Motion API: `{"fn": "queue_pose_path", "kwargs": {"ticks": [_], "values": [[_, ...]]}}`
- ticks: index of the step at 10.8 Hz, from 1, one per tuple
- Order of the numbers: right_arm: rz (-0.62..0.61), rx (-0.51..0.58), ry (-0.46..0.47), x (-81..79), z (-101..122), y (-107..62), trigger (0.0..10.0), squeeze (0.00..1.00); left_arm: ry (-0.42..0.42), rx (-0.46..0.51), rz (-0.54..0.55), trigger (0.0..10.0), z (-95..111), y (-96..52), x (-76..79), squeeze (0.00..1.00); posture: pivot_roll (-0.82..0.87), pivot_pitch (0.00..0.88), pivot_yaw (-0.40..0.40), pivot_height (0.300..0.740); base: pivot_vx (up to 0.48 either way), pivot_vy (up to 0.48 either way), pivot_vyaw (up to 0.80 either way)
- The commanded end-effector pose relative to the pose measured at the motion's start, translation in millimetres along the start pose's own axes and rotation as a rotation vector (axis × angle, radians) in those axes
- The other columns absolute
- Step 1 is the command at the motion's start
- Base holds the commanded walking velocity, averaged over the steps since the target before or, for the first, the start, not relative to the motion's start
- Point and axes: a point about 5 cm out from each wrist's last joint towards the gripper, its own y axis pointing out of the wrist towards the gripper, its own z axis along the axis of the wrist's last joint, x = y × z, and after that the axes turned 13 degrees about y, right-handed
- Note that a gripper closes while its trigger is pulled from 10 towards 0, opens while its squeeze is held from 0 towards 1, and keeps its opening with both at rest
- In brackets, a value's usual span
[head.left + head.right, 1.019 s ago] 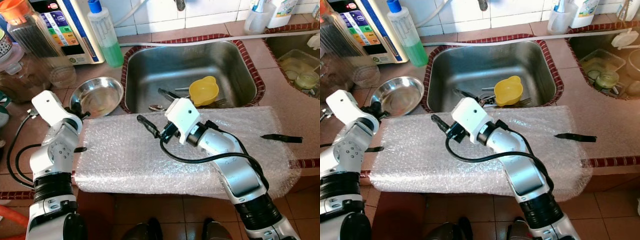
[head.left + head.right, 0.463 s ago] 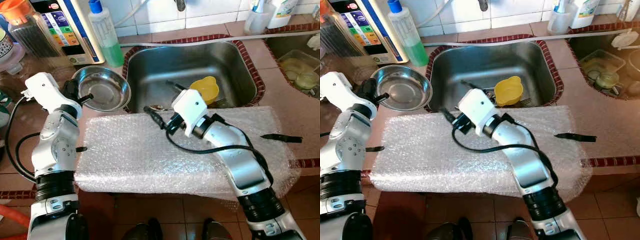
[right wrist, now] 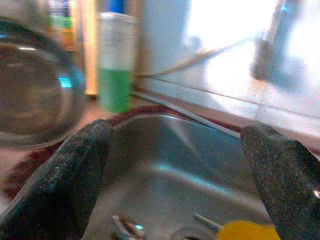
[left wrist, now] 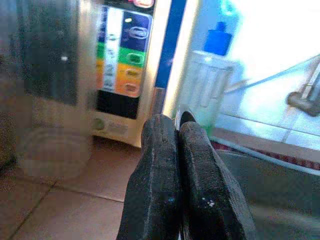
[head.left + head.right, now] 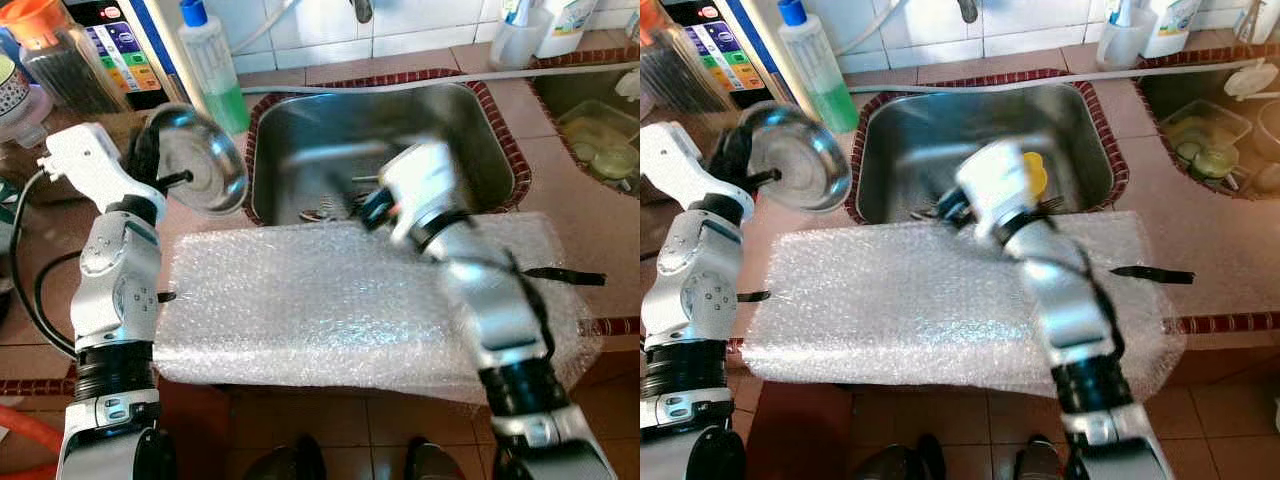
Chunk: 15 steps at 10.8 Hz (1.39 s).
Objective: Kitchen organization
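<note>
Left eye view: my left gripper (image 5: pixel 160 180), pinched on one steel bowl (image 5: pixel 195 165), holds it tilted above the counter beside the sink (image 5: pixel 300 130); my right gripper (image 3: pixel 175 165) spreads wide over that sink, one yellow cup (image 5: pixel 1033 172) inside.

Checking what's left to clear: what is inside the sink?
Inside the sink: a yellow cup and some cutlery near the front edge. The right gripper, fingers apart, is above the sink, and its arm covers part of the basin floor.
</note>
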Motion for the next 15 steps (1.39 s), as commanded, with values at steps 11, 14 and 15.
{"fn": "queue_pose_path", "kwargs": {"ticks": [11,14,15], "values": [[0.047,0.024,0.443,-24.0,3,32.8,10.0,0.00,-0.161,0.147,-0.412,0.0,16,-21.1,71.6,0.00,-0.14,0.190,0.187,0.740,0.000,0.000,0.00],[0.008,-0.030,0.441,-21.0,-4,33.7,10.0,0.00,-0.190,0.168,-0.437,0.0,22,-23.7,71.9,0.00,-0.14,0.191,0.185,0.740,0.000,0.000,0.00],[-0.008,-0.040,0.413,-17.6,-4,34.5,10.0,0.00,-0.198,0.172,-0.443,0.0,23,-24.4,71.0,0.00,-0.14,0.192,0.183,0.740,0.000,0.000,0.00]]}}
